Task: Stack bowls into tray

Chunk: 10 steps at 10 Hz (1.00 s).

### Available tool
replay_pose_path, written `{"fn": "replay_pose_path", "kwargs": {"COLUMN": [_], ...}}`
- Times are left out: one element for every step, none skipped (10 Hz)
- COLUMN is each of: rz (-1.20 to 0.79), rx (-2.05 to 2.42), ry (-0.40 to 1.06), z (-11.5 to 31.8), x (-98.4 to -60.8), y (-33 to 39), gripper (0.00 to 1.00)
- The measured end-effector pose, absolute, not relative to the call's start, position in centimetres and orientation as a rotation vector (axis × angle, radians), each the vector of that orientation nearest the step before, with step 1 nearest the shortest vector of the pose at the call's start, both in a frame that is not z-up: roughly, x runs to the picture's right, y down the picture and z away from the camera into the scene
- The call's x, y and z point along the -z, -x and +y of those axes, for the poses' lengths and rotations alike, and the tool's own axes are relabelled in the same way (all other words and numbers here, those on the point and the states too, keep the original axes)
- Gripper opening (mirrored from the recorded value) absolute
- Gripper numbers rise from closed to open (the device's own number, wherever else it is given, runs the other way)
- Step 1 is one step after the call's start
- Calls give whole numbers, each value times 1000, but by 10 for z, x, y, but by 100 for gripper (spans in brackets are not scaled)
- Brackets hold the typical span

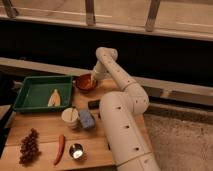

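White cup [70, 117] beside tray [30, 82], hand [93, 79] over orange-red bowl [85, 83].

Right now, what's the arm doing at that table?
The claw is at the orange-red bowl, which sits on the wooden table just right of the green tray. The tray holds only a pale, flat item, no bowl yet. A white cup and metal cup stand nearer the front.
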<state>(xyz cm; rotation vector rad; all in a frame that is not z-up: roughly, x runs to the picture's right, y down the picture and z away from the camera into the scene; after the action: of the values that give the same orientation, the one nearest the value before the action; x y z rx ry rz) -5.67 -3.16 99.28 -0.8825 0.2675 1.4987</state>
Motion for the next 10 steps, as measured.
{"fn": "replay_pose_path", "kwargs": {"rz": [266,260,253,246,236,222,207,191,170,159], "rx": [-1491,-1497,-1503,-1507,-1508,-1509,-1515,-1520,-1517,-1503], "ry": [886,882,876,864,850,837,822,806,786,778], "z": [-32,-34,-37,-42,-49,-58,-67,-77,-90,-96], "x": [-991,-989,-987,-984,-979,-971,-963,-956,-945,-940], "y": [57,56,54,52,52,52,49,46,45,50], "gripper": [6,1,0,0,0,0,0,0,0,0]}}
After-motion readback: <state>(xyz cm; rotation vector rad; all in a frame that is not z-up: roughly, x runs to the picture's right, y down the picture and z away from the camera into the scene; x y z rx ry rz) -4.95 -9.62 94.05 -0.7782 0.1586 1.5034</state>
